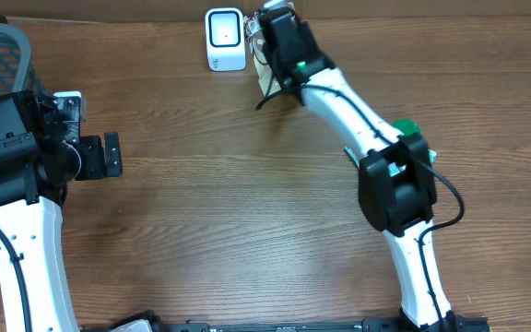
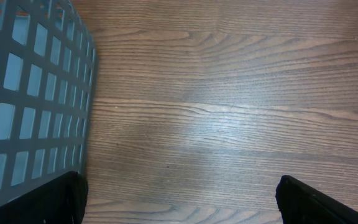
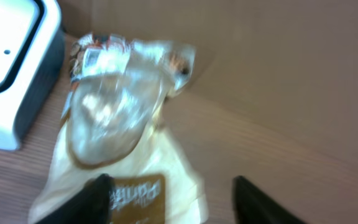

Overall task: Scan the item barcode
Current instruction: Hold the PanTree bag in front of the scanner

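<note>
- The packet (image 3: 114, 124) lies at the far edge of the table (image 1: 247, 203), just right of the scanner (image 1: 225, 39) and close to touching it
- Seen from the right wrist, it sits ahead of the right gripper (image 3: 171, 186) and off to that gripper's left side; its near end reaches the left finger (image 3: 98, 199), while the other finger stands apart from it over bare wood
- Its long axis runs away from the gripper, roughly along the reach of the arm, with the far end towards the brown back wall
- The right gripper's jaws are parted and hold nothing; the packet appears to rest on the table, though the blur makes it hard to say whether the left finger touches it
- The right arm is far the nearer one; the left gripper (image 2: 180, 177) hangs wide open and empty well away, beside the grey basket (image 2: 30, 93)
- Any regrasp would likely call for the right gripper to shift left, so that the packet falls between its fingers
- The packet is a soft, crinkly pouch: a clear, glossy window at the far end, pale paper-like stock nearer, and a brown label with light print that cannot be read
- A small white printed patch near the far end may be the barcode, but it is too blurred to tell
- The scanner is a smooth white box with rounded corners and a dark-framed window
- The table is brown wood grain, matt
</note>
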`<act>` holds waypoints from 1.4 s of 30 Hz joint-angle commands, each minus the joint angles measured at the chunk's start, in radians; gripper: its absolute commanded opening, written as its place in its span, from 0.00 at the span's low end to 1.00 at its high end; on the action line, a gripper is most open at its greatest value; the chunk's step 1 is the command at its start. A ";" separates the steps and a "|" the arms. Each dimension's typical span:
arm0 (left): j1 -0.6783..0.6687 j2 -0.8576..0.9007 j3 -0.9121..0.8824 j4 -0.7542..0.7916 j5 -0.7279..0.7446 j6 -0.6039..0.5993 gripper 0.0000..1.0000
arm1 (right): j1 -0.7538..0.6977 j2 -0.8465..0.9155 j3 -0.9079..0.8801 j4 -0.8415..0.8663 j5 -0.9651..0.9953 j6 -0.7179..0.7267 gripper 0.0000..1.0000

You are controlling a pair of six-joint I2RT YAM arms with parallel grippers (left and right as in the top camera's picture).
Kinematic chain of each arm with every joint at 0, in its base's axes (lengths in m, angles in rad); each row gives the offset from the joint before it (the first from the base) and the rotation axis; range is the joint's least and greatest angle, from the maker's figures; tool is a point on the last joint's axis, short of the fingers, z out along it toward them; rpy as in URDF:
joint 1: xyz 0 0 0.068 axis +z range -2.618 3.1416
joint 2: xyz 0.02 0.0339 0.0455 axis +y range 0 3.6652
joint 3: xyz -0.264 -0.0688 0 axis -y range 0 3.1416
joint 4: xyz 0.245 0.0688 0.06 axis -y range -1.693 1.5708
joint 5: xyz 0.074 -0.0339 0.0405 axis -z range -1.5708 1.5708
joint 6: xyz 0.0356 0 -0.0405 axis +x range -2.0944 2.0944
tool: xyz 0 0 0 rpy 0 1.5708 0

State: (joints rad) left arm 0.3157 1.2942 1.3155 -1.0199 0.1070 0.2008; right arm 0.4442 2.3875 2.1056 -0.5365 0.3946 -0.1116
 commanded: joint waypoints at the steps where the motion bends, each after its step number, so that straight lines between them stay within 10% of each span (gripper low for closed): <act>1: -0.002 -0.002 0.011 0.003 -0.003 -0.015 0.99 | -0.117 -0.031 0.016 -0.048 -0.405 0.325 0.82; 8: -0.002 -0.002 0.011 0.003 -0.003 -0.015 1.00 | -0.286 0.000 -0.008 -0.022 -0.854 0.502 0.98; 42: -0.002 0.000 0.011 0.003 -0.003 -0.015 1.00 | -0.250 0.293 -0.013 0.259 -0.950 0.539 0.86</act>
State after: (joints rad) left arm 0.3157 1.2942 1.3155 -1.0199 0.1070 0.2012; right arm 0.1543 2.6099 2.0972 -0.2867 -0.5709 0.3965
